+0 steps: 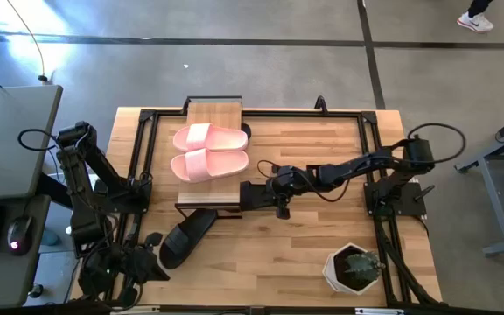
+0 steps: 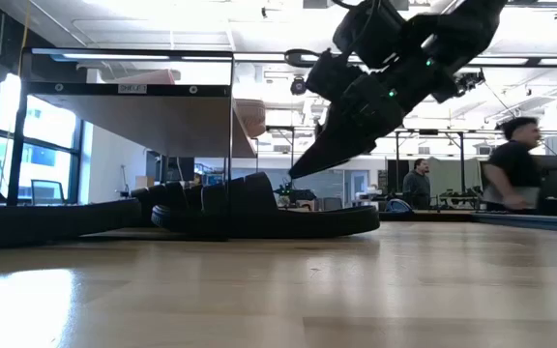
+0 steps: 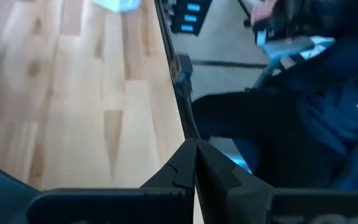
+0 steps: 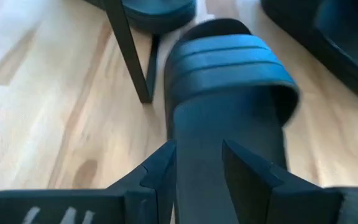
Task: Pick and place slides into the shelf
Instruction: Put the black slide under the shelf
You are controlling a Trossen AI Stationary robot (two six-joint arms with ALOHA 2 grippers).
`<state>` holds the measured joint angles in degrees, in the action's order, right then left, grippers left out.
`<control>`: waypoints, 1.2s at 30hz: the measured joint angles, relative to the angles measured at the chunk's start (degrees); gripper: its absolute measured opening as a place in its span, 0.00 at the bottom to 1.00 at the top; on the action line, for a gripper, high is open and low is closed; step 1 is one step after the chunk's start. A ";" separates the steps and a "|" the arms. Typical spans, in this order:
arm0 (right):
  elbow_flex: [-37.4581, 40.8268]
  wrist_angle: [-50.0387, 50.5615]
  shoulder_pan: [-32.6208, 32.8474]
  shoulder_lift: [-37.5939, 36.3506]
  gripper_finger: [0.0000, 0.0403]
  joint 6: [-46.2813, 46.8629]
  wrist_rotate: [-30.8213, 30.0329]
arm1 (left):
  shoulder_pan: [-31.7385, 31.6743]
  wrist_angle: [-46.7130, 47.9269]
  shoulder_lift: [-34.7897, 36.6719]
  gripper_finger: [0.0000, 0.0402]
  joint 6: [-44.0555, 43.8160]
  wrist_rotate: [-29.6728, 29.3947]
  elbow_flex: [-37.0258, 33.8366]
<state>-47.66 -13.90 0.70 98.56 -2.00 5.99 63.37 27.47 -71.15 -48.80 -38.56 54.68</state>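
Right now the right gripper [image 1: 254,196] reaches across the middle of the table [image 1: 304,262] to the near right corner of the shelf [image 1: 214,113], low beside its black frame. From its wrist camera, its two fingers [image 4: 160,169] stand a little apart above the footbed of a black slide [image 4: 229,93], which lies flat on the wood beside a shelf leg [image 4: 129,50]; whether the fingers touch the slide, I cannot tell. On top of the shelf the pink pair [image 1: 210,150] lies side by side. Another black slide [image 1: 186,236] rests on the table, near to the shelf and a little to the left. The left gripper [image 3: 196,163] is moving at the near left corner, its fingers pressed together on nothing. A small potted plant [image 1: 354,267] stands at the near right. Beyond the table a person [image 2: 513,164] is visible in the room.
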 joint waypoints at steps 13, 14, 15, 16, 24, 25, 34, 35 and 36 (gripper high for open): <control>0.04 10.69 5.65 -9.93 0.29 -0.60 -9.98 | 0.02 4.79 -9.55 0.00 -9.63 6.63 0.02; 0.04 10.14 6.46 -10.10 0.29 -0.70 -9.96 | 0.02 6.49 -10.57 0.00 -10.96 7.24 0.01; 0.04 8.67 7.40 -10.11 0.29 -0.92 -9.57 | 0.00 8.10 -11.50 0.00 -12.26 7.90 0.00; 0.05 6.65 8.52 -10.08 0.29 -0.90 -8.75 | 0.00 9.40 -12.40 0.00 -13.72 8.39 0.00; 0.04 -8.88 14.37 -5.43 0.29 -1.13 -4.05 | 0.00 16.82 -19.67 0.00 -21.52 11.70 0.00; 0.04 -9.41 14.35 -4.84 0.29 -0.70 -4.18 | 0.00 17.24 -20.63 0.00 -21.55 12.05 0.00; 0.04 -11.40 15.21 -2.16 0.29 -1.28 -3.85 | -0.04 25.59 -26.29 0.00 -23.74 11.98 1.33; 0.04 -11.41 15.22 -2.16 0.29 -1.27 -3.99 | -0.04 27.72 -26.68 0.00 -24.78 11.36 1.88; 0.04 -11.50 15.21 -2.16 0.29 -1.27 -4.00 | -0.04 29.57 -27.15 0.00 -25.88 10.65 2.33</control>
<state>-47.62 -25.40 15.90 96.40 -3.27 1.99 63.33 57.04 -98.30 -74.69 -27.91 57.01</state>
